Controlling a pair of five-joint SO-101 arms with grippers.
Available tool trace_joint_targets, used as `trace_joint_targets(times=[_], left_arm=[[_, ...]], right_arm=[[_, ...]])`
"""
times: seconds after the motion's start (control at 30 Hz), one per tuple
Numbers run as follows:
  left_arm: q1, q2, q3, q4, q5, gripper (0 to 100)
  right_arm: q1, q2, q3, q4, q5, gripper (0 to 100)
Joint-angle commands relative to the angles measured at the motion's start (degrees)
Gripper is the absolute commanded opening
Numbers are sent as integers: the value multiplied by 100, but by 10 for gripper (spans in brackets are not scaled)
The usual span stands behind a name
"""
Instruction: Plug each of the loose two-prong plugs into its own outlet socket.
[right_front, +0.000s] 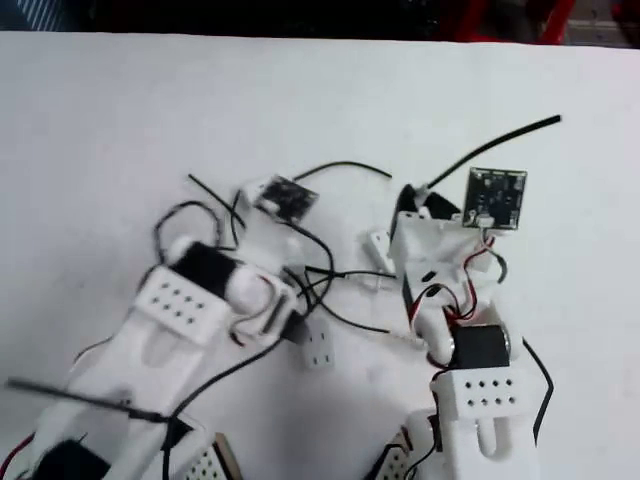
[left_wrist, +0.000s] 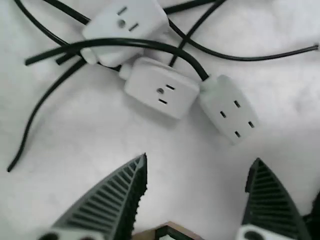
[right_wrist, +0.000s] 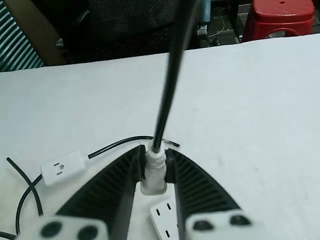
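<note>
**Seat the held plug squarely**

High view: outlet sockets (right_front: 320, 345) lie mid-worktop. Left wrist: your left gripper (left_wrist: 200, 167) hangs wide open, empty, over them. Right wrist: right gripper (right_wrist: 155, 162) pinches the plug (right_wrist: 154, 177); align prongs first.

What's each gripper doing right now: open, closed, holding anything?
Left gripper: open, holding nothing.
Right gripper: closed on a white plug.

We count three white sockets across the left wrist frame's upper half, a top socket (left_wrist: 122, 20), a middle socket (left_wrist: 159, 89) and a right socket (left_wrist: 230, 109).
</note>
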Motion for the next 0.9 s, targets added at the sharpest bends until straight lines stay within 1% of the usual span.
trace_joint_targets(times=[0.0,0.07,0.13,0.4,0.57,0.63,0.73,0.8,0.83,0.87], left_arm=[[523,382,-273,0,862,317],[699,611,-281,-149,1319,317],[796,831,-264,-396,1591,317],[1103,1754,-273,-1134,1679,317],[1059,2413,-273,-1767,2154,316],[1068,2642,-273,-1899,2189,313],[1051,2826,-273,-1864,2189,308],[901,2835,-264,-1811,2136,254],[804,2835,-273,-1793,1987,206],[664,2835,-281,-1820,1644,148]], right_arm=[[180,-22,-53,-127,-44,17],[198,-48,-62,-127,-44,17],[207,-13,-114,-127,-44,17],[382,-57,-123,-127,-44,17],[382,-40,-141,-127,-44,17],[382,-40,-141,-127,-44,17],[382,-31,-141,-127,-44,17],[382,-31,-141,-127,-44,17],[382,-31,-141,-127,-44,17],[382,-22,-141,-127,-44,17]])
